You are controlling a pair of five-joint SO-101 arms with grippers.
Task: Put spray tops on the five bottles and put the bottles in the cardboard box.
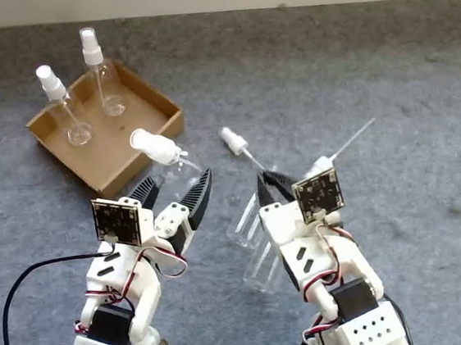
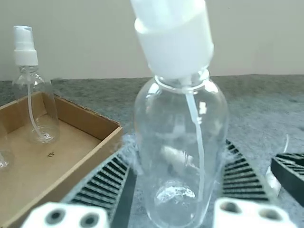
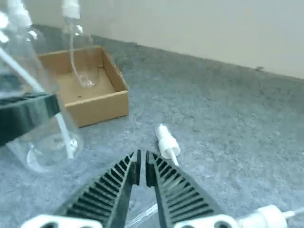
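While the high view shows the left gripper (image 1: 179, 178) clamped on the capped bottle (image 1: 182, 163), just near of the cardboard box (image 1: 131, 166), the left wrist view suggests light, slick, clear plastic, best gripped around its wide belly. In the right wrist view, the right gripper (image 3: 142, 166) sits closed and empty beside a loose spray top (image 3: 166, 142).

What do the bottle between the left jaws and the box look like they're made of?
Bottle: clear and glossy, plastic or glass, unclear which; the dip tube shows through it. Box: brown matte cardboard, with a raw cut rim.
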